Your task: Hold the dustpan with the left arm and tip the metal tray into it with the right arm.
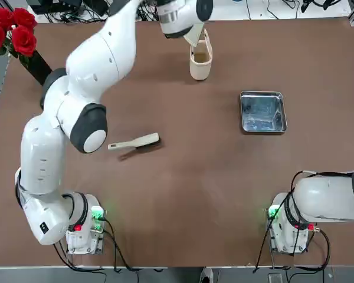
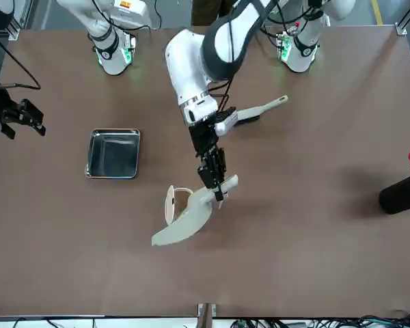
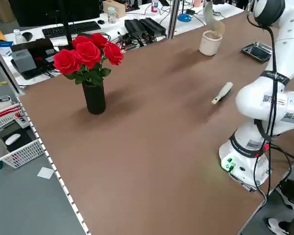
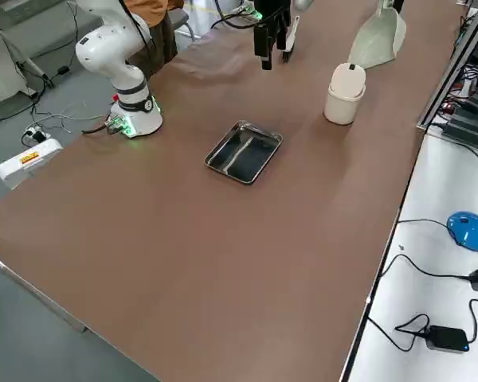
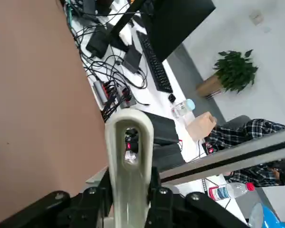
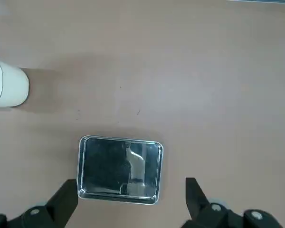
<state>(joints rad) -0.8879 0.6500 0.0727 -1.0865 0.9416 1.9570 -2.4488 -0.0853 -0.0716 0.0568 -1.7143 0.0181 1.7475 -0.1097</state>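
My left gripper (image 2: 216, 183) is shut on the short handle (image 5: 129, 156) of the cream dustpan (image 2: 184, 222). It holds the pan in the air over the far side of the table, scoop end tilted down, right by the cream bin (image 2: 172, 203). The shiny metal tray (image 1: 262, 112) lies flat on the brown table towards the right side, apart from the dustpan. My right gripper (image 6: 130, 204) hangs open well above the table, on the near side of the tray (image 6: 119, 168), touching nothing.
A cream long-handled brush (image 1: 134, 142) lies near the table's middle left. A black vase of red roses (image 1: 15, 35) stands at the far left corner. Cables and desk equipment lie beyond the far edge.
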